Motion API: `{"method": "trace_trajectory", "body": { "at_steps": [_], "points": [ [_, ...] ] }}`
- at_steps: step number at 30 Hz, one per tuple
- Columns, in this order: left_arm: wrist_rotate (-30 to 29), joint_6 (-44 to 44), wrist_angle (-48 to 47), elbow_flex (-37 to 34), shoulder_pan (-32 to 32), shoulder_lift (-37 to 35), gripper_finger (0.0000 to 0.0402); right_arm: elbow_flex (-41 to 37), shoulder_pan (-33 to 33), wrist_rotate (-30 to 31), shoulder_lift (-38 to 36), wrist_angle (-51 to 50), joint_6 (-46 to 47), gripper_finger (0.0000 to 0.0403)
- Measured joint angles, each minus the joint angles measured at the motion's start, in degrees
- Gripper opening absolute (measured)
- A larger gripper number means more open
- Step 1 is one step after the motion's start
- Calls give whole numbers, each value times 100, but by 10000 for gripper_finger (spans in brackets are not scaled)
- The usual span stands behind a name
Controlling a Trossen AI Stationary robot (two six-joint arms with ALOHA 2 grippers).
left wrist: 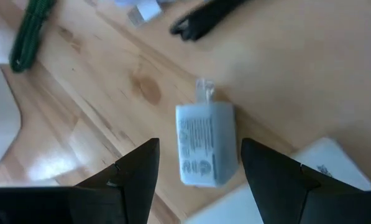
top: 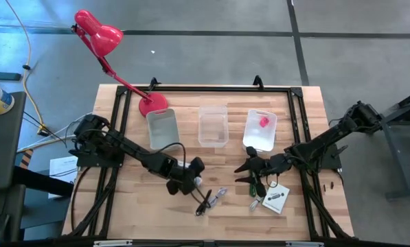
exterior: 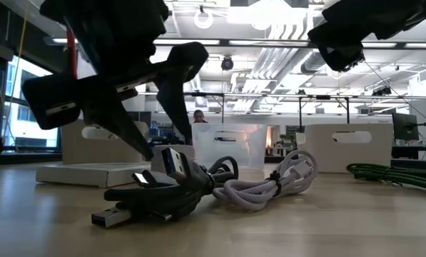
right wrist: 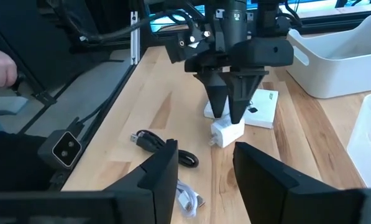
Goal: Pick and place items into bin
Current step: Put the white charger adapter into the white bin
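step: grasp white charger | left claw [right wrist: 229, 115] apart, fingers straddling the charger [left wrist: 205, 144] on the table [left wrist: 297, 81] | right claw [top: 248, 171] apart, waiting nearby | advice: lower squarely, close on flat sides

a pale wooden table [top: 211, 213] carries everything. three bins stand in a row beyond the grippers: a grey bin [top: 162, 128], a clear bin [top: 213, 125] and a white bin [top: 260, 130]. a red lamp's base [top: 153, 105] sits beside the first. just under the left gripper [top: 187, 180] lies a white charger [left wrist: 205, 143], with a black cable [exterior: 155, 200] and a white cable [exterior: 270, 187] just beside it. below the right gripper [top: 249, 171] lie a green cable [top: 258, 186] and a white card [top: 276, 199].
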Motion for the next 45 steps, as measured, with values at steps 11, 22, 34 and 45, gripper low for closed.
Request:
{"method": "trace_trajectory", "body": {
  "at_steps": [11,22,34,45],
  "points": [
    [263,-154,41,-4,232,141,216,0,47,62,-2,3,25,146],
    [476,-379,317,3,334,395,198,2,47,62,-2,-38,61,142],
    [669,-709,588,3,332,393,112,2,47,82,-2,-172,151,142],
    [664,-1034,1289,3,332,390,143,2,47,146,-2,-225,244,142]
  ]
}}
